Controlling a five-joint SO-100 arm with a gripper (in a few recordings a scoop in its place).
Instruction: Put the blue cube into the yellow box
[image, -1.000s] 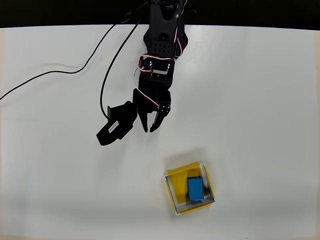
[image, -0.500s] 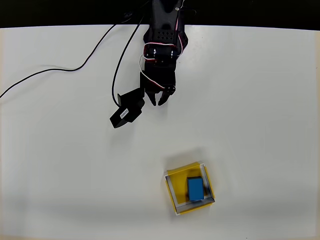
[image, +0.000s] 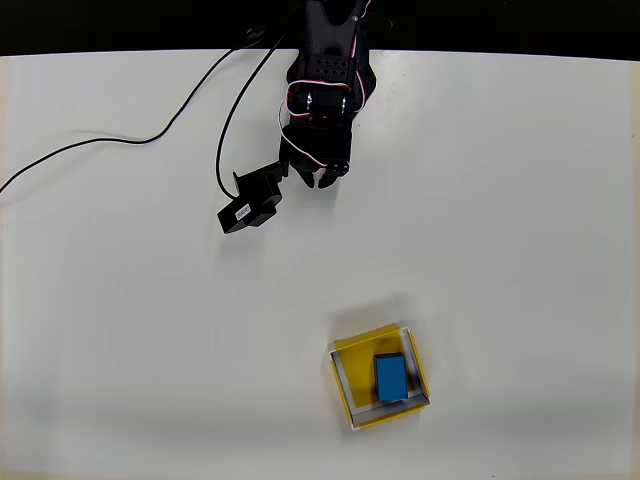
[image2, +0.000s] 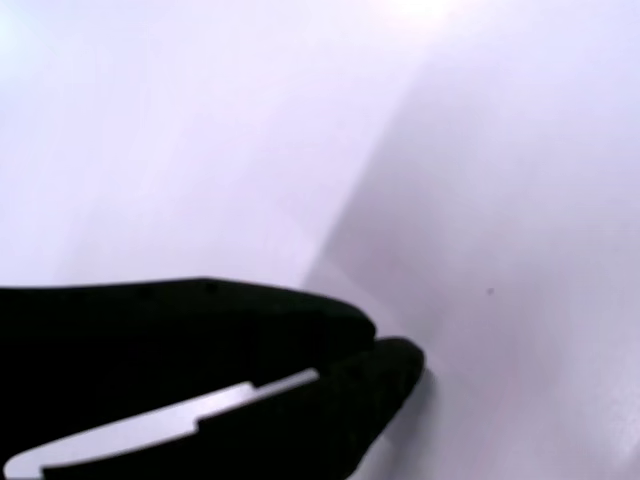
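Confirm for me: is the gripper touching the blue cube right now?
Apart. The overhead view shows the gripper up near the table's far edge, with bare table between it and the blue cube inside the yellow box.

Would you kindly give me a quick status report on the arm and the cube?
Gripper shut, empty, up near the table's far edge. Blue cube sitting inside yellow box. Nothing in the way.

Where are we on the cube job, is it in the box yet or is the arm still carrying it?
Looks done: in the overhead view the blue cube sits inside the yellow box, on its floor toward the right wall. Nothing is in hand: the tool is near the top of the table, well away from the box, and the wrist view shows its tips together with nothing between them. Nothing seems left except parking the arm.
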